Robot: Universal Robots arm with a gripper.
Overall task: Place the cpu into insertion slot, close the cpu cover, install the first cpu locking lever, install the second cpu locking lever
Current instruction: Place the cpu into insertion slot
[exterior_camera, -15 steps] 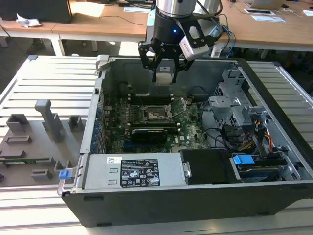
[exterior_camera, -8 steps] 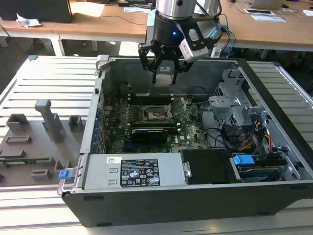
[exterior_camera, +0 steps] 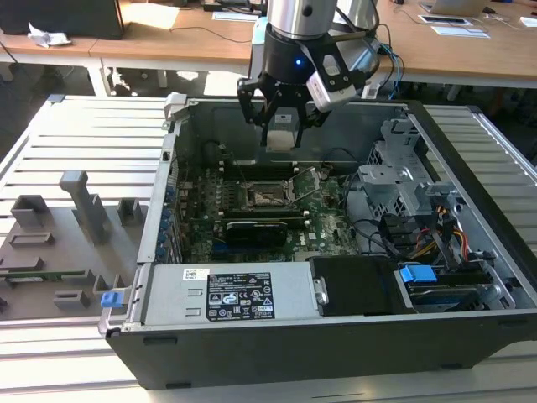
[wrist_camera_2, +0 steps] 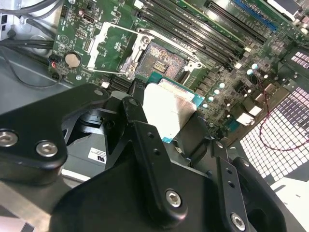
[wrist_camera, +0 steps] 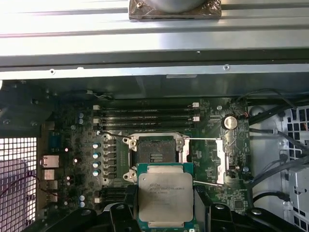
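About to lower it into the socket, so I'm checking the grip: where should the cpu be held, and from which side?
By two opposite thin edges, coming from above. The cpu is a flat square, metal top up, and its underside must stay free for the insertion slot. The gripper pinches it that way now, above the board.

The arm (exterior_camera: 300, 15) stands vertical in the exterior view, its silver tube ending in a black wrist (exterior_camera: 294, 60) that carries a small blue light and, on the exterior view's right, a pale camera block (exterior_camera: 331, 84). Below the wrist the gripper (exterior_camera: 281, 134) points straight down. Its black linkage fingers (wrist_camera_2: 145, 140) are drawn in on two opposite edges of the cpu (wrist_camera: 165, 199), clamping it between them with its metal top facing up toward the wrist in both wrist views.
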